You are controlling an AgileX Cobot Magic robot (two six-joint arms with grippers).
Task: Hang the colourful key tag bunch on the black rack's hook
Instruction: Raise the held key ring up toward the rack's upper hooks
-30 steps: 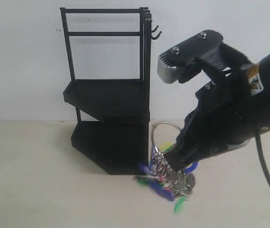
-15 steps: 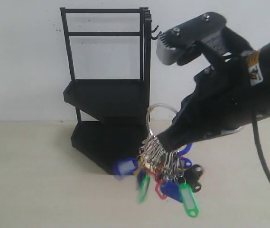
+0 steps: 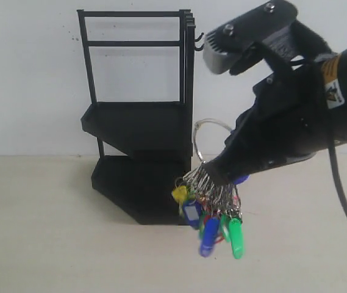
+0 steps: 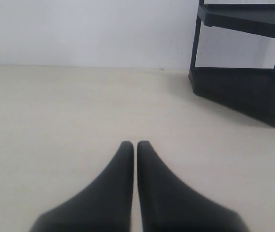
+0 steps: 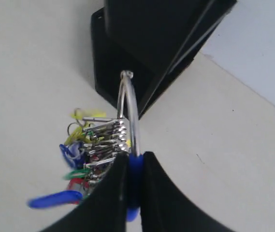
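The colourful key tag bunch (image 3: 213, 213) hangs in the air off the table, its green, blue and yellow tags dangling beside the foot of the black rack (image 3: 139, 122). My right gripper (image 3: 219, 173) is shut on the bunch's blue part, with the big silver ring (image 3: 207, 140) standing up above the fingers. The rack's small side hooks (image 3: 199, 41) are at its top right, well above the ring. In the right wrist view the bunch (image 5: 96, 145) is clamped by my right gripper (image 5: 134, 159) before the rack (image 5: 151, 43). My left gripper (image 4: 135, 145) is shut and empty over bare table, the rack's base (image 4: 246, 92) off to one side.
A beige table (image 3: 45, 232) carries the rack against a white wall (image 3: 33, 73). The right arm's bulky black body (image 3: 307, 116) fills the right side of the exterior view, its upper part near the hooks.
My right gripper has lifted the key tag bunch off the table and carried it upward; the tags swing beneath. The left gripper's earlier state is not shown.
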